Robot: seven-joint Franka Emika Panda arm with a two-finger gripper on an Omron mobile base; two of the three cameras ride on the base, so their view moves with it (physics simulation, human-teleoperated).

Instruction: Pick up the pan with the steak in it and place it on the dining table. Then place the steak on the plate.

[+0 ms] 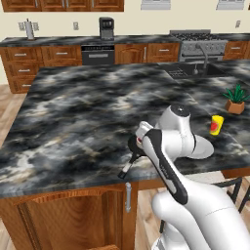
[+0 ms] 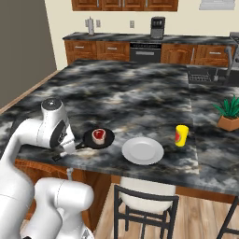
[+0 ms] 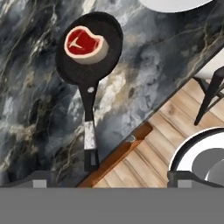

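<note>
The pan [image 2: 98, 138] sits flat on the dark marbled surface [image 2: 135, 98] of the island, close to its near edge. The steak [image 2: 98, 135] lies inside the pan, toward the side away from the handle, red centre up with its pale rim showing all round. In the hand view the pan's handle [image 3: 89, 127] runs from the pan toward the surface edge, its tip reaching right to that edge above the wooden floor [image 3: 144, 157].

The plate [image 2: 143, 150] lies on the same surface just beside the pan, apart from it, and nothing rests on it. A yellow cup [image 2: 181, 135] stands upright near the plate on its far side. A potted plant [image 2: 229, 114] stands farther along the surface, well apart from the pan.

The claw [image 3: 107, 177] hangs above the handle end of the pan, looking down on it. Its two fingertips [image 3: 39, 179] stand wide apart at the bottom of the hand view, with nothing between them and no contact with the pan.

A dark chair [image 2: 144, 205] stands at the island below the plate.
</note>
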